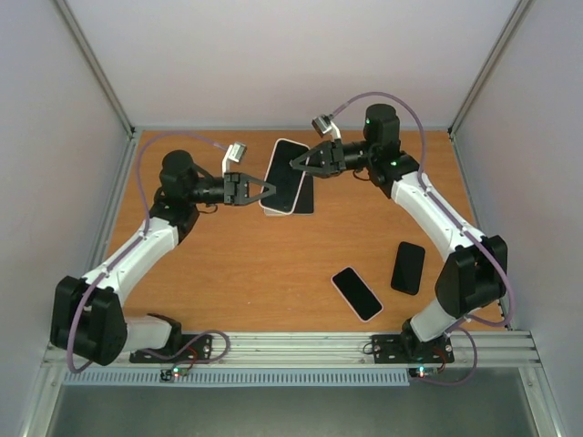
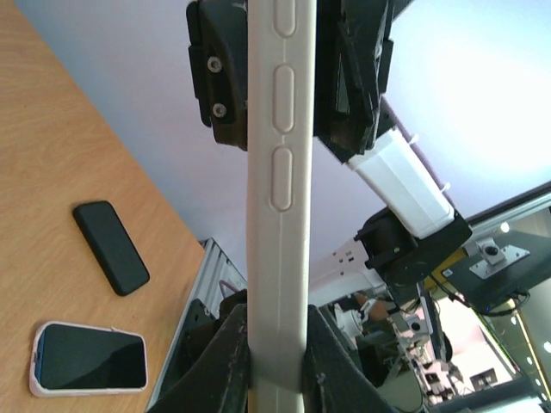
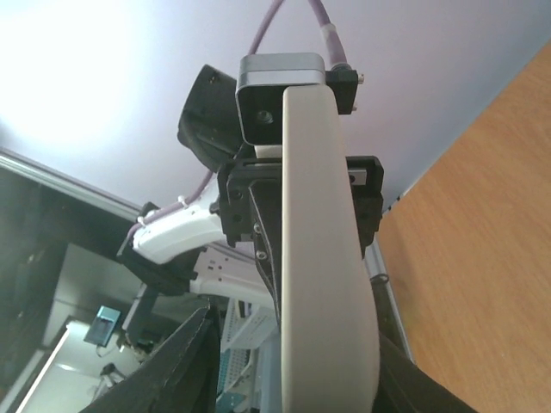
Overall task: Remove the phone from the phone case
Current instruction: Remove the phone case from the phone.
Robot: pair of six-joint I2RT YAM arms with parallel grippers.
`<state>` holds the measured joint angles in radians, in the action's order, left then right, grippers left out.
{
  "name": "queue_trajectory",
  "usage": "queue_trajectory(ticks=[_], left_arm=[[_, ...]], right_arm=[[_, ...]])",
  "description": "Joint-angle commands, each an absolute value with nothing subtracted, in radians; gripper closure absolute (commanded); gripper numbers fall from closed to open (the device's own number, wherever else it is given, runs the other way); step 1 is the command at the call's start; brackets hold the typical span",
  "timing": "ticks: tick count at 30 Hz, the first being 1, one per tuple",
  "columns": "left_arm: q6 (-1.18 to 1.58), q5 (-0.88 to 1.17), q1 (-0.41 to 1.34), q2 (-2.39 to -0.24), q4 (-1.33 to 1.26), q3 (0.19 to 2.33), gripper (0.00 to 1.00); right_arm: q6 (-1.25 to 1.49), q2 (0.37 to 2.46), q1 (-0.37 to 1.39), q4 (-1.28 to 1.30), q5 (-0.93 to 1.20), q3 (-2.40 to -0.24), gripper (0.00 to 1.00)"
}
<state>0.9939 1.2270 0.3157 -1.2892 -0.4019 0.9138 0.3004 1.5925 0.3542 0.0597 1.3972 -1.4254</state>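
Your left fingers [image 2: 231,361] are clenched on the bottom edge of the phone case [image 2: 277,215]. It is held off the worktop [image 1: 237,273] at about 12 o'clock from the centre, with the phone [image 1: 284,177] seated inside, screen up. Your right fingers [image 3: 185,370] straddle the far end but look released: there is a visible gap on one side, so they are not grasping.

Risks:
- Only one end is pinched. The case can pivot or sag in the left fingers, because the grip is narrow and the load hangs out toward 1 o'clock.
- The case skin looks smooth and matte, so it could slip. A drop would land it on the dark flat object below.
- Squeezing the case walls clamps the phone in. Push or peel hard and the whole thing may jump out instead of separating.
- The right fingers could catch on the button bumps [image 2: 282,95] along the side.

Materials:
- The case is off-white, looks soft and rubbery, and has rounded corners, a thick rim and three raised oblong bumps.
- The phone is a thin, rigid slab with a glossy black face.
- The worktop is flat orange wood grain.
- A black phone [image 1: 408,267] and a cased phone [image 1: 356,293] lie flat at 4 to 5 o'clock, well apart from the fingers.
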Motion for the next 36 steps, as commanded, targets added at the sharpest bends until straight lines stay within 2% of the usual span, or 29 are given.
queue_trajectory(ticks=[1, 5, 12, 20, 26, 27, 30, 31, 36], left_arm=[[1.140, 1.152, 0.289, -1.303, -0.641, 0.907, 1.00], [1.209, 1.121, 0.288, -1.319, -0.699, 0.910, 1.00], [1.228, 1.107, 0.288, -1.324, -0.695, 0.908, 1.00], [1.190, 1.106, 0.295, -1.325, -0.633, 0.913, 1.00], [1.161, 1.117, 0.302, -1.319, -0.613, 0.911, 1.00], [1.155, 1.121, 0.301, -1.315, -0.607, 0.913, 0.98], [1.116, 1.145, 0.292, -1.298, -0.532, 0.932, 0.80], [1.107, 1.160, 0.285, -1.295, -0.522, 0.936, 0.77], [1.110, 1.222, 0.260, -1.264, -0.513, 0.923, 0.65]], right_arm=[[0.575, 1.607, 0.357, -0.247, 1.364, -1.382, 0.63], [0.743, 1.635, 0.357, -0.404, 1.316, -1.360, 0.63], [0.749, 1.652, 0.367, -0.360, 1.260, -1.374, 0.65], [0.636, 1.649, 0.383, -0.216, 1.244, -1.398, 0.71], [0.595, 1.643, 0.383, -0.186, 1.251, -1.407, 0.84], [0.583, 1.639, 0.383, -0.172, 1.253, -1.409, 0.86], [0.583, 1.630, 0.376, -0.176, 1.263, -1.411, 0.96], [0.598, 1.627, 0.371, -0.195, 1.269, -1.409, 0.98], [0.743, 1.623, 0.335, -0.397, 1.292, -1.394, 0.99]])
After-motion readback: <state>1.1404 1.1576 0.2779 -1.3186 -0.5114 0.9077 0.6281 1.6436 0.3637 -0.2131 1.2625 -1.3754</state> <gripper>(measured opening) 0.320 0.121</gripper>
